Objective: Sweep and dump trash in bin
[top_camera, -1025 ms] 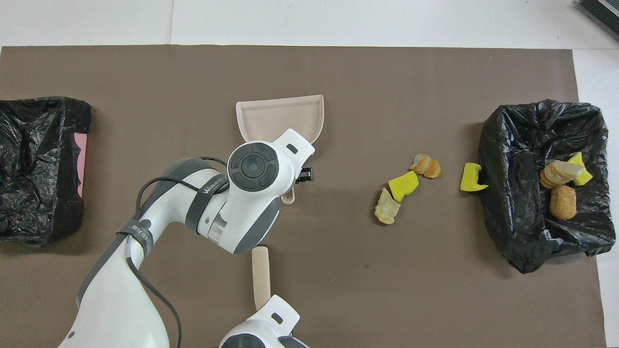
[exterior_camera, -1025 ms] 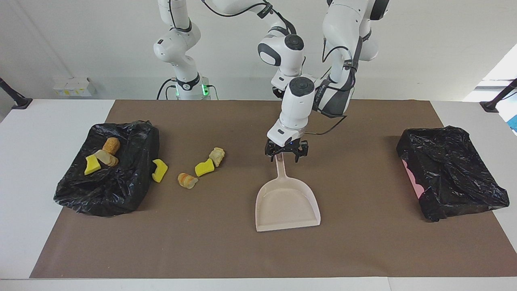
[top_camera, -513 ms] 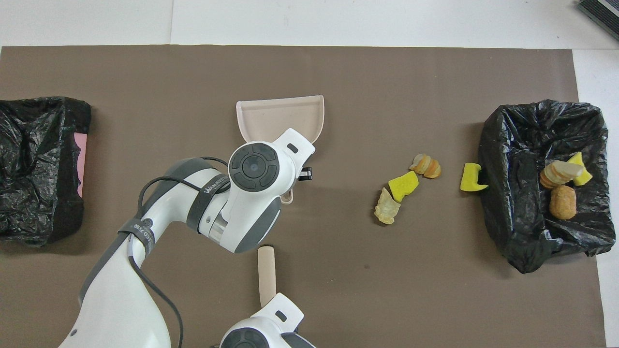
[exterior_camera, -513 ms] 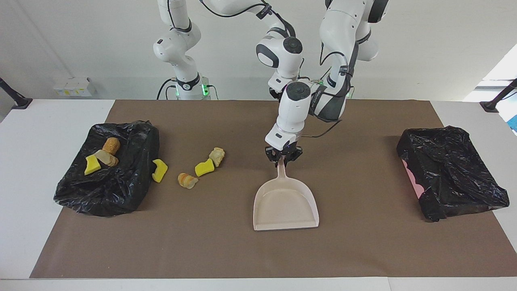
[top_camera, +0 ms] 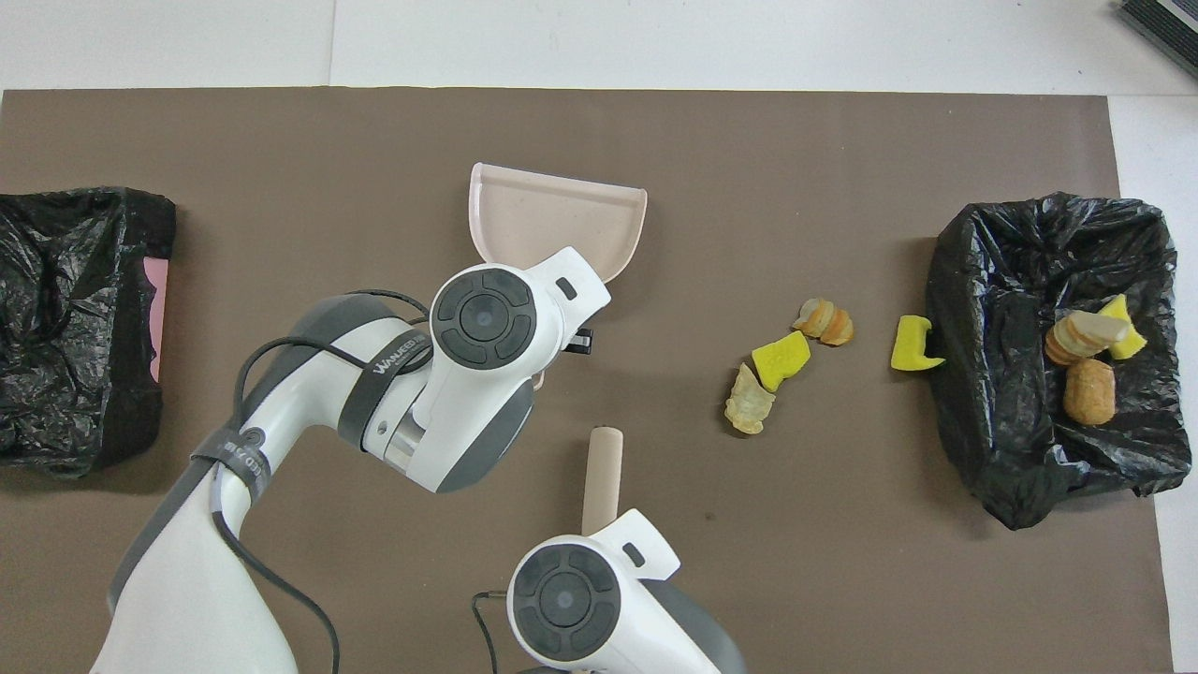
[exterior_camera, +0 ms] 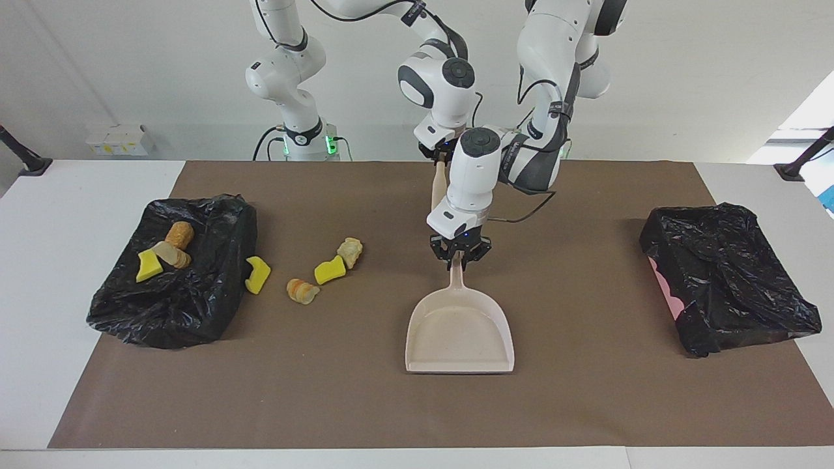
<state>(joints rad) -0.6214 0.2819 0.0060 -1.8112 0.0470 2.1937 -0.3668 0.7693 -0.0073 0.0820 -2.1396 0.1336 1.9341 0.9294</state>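
Left hand [exterior_camera: 460, 258] hiding dustpan [exterior_camera: 459, 332] handle

Left gripper [exterior_camera: 460, 256] now closes on the dustpan [exterior_camera: 459, 332] handle and turns the pan slightly, while right gripper [exterior_camera: 442, 155] carries the beige stick [top_camera: 602, 477] forward toward the trash side.

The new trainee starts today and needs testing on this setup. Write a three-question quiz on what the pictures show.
1. True or false: the left gripper is shut on the dustpan handle.
2. How many trash pieces lie on the brown mat itself, not in a bin? A two, B four, C six.
3. Fill in: the beige stick is held by the ___ gripper.

Key: 1 true. 2 B. 3 right; the right gripper holds it over the mat's edge nearest the robots.
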